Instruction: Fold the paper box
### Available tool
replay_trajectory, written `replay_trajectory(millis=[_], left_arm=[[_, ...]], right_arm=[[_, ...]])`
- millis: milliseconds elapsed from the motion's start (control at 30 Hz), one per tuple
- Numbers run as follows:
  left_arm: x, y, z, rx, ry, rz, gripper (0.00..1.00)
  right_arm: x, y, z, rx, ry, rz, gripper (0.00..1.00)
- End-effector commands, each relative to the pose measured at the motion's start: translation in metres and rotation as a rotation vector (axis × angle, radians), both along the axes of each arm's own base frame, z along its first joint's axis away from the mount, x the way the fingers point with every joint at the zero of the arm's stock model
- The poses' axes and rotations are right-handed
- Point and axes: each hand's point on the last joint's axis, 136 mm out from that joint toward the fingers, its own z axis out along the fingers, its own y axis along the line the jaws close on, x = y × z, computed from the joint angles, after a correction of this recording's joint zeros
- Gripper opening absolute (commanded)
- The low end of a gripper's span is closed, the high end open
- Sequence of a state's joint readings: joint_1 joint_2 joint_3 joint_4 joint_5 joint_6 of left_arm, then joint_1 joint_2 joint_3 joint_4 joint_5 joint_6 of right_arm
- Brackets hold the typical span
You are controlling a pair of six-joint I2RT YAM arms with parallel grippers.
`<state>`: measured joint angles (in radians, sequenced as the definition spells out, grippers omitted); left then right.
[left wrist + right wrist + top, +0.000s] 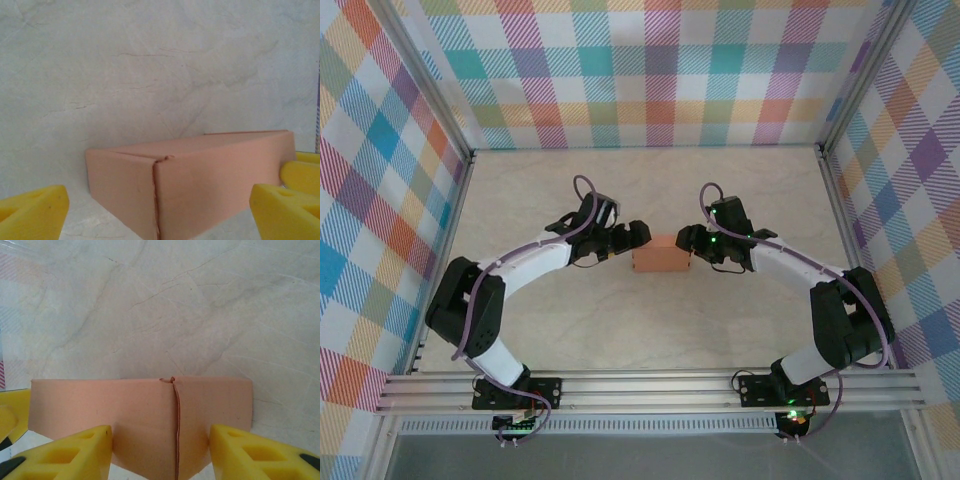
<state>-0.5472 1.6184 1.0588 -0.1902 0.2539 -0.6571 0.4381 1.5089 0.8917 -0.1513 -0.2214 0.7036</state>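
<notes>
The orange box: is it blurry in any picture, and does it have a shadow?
Left wrist view: the paper box looks a little soft. Right wrist view: its seam is crisp, with a faint shadow on the table behind. Top external view: even light, no glare, box small but clear.

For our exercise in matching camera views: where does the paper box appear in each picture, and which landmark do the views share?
Top external: paper box at centre, mid-table.
Left wrist: paper box lower middle to right, seamed corner nearest.
Right wrist: paper box lower centre, seam upright.
Shared landmark: the pale marbled table beneath it.
</notes>
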Motion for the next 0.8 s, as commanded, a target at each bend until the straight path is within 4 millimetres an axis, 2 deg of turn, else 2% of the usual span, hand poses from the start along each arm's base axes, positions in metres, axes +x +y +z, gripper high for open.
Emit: replay_trajectory(millis=[0,67,200,267,400,567,633,767], left_arm=[[-0.012,0.006,0.006,-0.002,-0.008,-0.027,0.89],[-0.015,0.011,-0.003,0.001,0.008,-0.018,0.82],[-0.014,0.008,-0.014,-0.025,0.040,-0.035,0.68],[-0.014,0.009,-0.019,-0.016,0.050,-0.036,0.58],[-0.016,0.014,-0.032,-0.005,0.076,-0.030,0.46],[-0.022,0.018,-0.049,-0.004,0.114,-0.024,0.36],[-0.023,0.019,-0.057,-0.005,0.134,-0.017,0.28],[-0.023,0.018,-0.063,-0.020,0.149,-0.015,0.25]], right_arm=[[-0.017,-0.012,-0.032,-0.069,0.100,-0.019,0.52],[-0.017,-0.011,-0.032,-0.068,0.099,-0.018,0.52],[-0.017,-0.011,-0.032,-0.067,0.100,-0.015,0.51],[-0.018,-0.011,-0.032,-0.070,0.099,-0.014,0.50],[-0.018,-0.012,-0.031,-0.069,0.097,-0.014,0.48],[-0.019,-0.013,-0.030,-0.073,0.098,-0.011,0.38],[-0.020,-0.013,-0.031,-0.073,0.102,-0.013,0.33],[-0.019,-0.012,-0.029,-0.069,0.101,-0.009,0.29]])
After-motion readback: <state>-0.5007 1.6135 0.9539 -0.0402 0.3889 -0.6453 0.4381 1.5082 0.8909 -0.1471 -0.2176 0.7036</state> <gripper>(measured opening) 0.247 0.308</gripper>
